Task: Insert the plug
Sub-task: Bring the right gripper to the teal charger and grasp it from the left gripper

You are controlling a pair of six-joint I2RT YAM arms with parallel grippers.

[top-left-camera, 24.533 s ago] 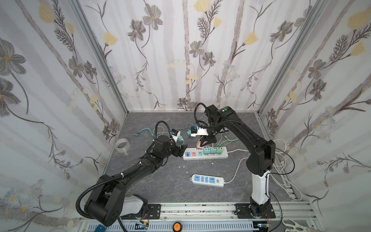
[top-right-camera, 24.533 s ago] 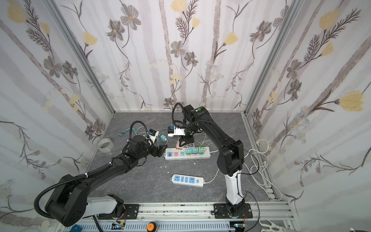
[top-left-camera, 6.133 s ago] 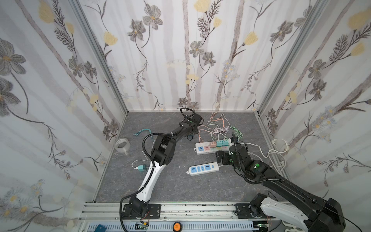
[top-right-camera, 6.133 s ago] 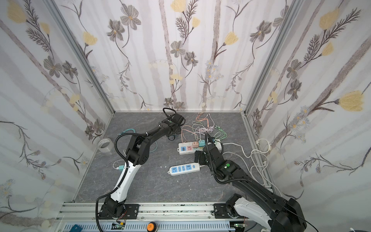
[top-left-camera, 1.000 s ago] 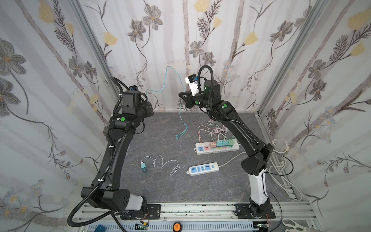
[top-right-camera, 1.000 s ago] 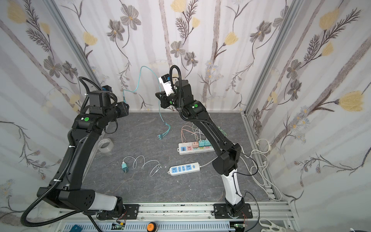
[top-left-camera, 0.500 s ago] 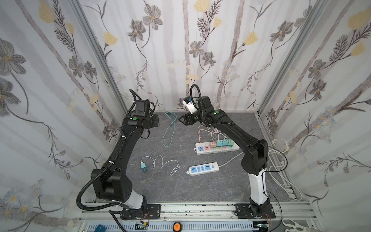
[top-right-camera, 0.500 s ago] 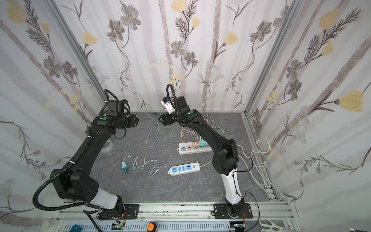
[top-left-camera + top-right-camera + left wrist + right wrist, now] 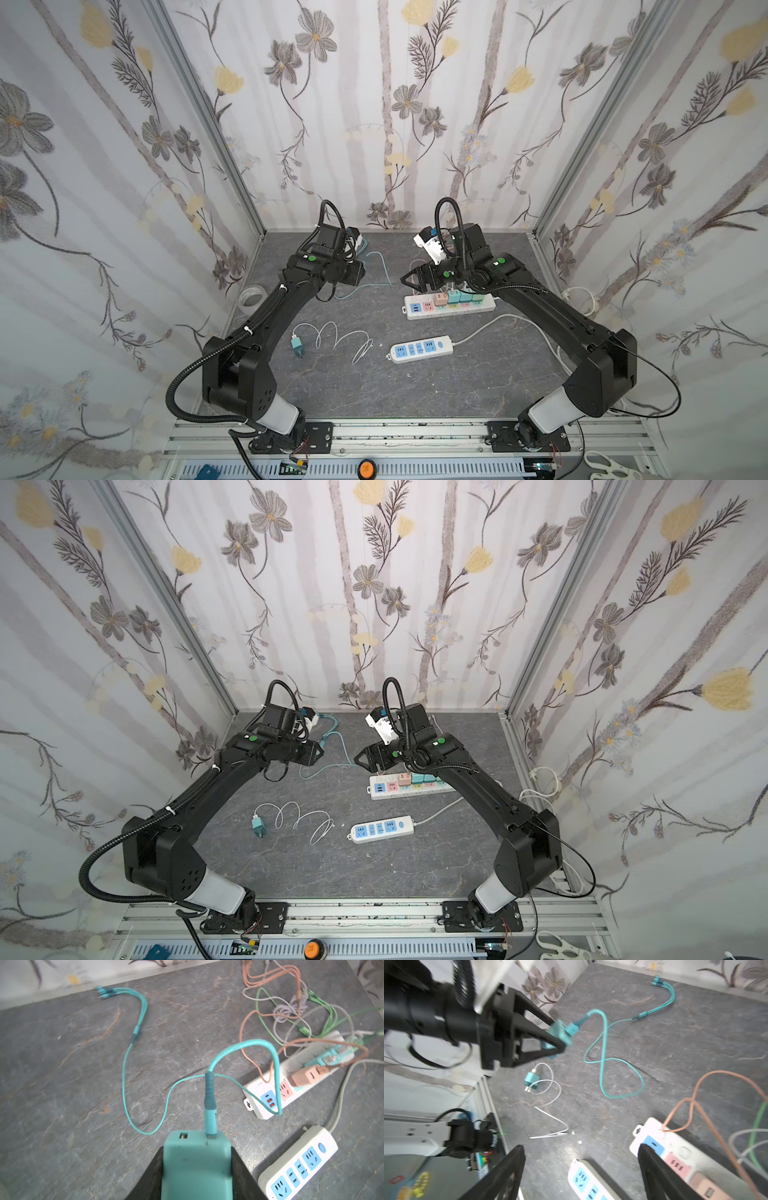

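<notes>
The teal plug [image 9: 196, 1165] is clamped in the left tool [image 9: 559, 1035], raised above the bench [image 9: 374, 395], at about 9 o'clock from the pastel power strip [image 9: 449, 305] in a top view. Its teal cable [image 9: 128, 1076] lies looped on the bench. The right tool [image 9: 580, 1148] stands wide and empty near that strip's 9 o'clock end

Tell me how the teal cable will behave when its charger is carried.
Probably floppy: the teal cable lies in loose loops, so it should trail behind. It looks thin, unlikely to tug the teal charger from the left gripper. Its loop near the pastel power strip might snag.
</notes>
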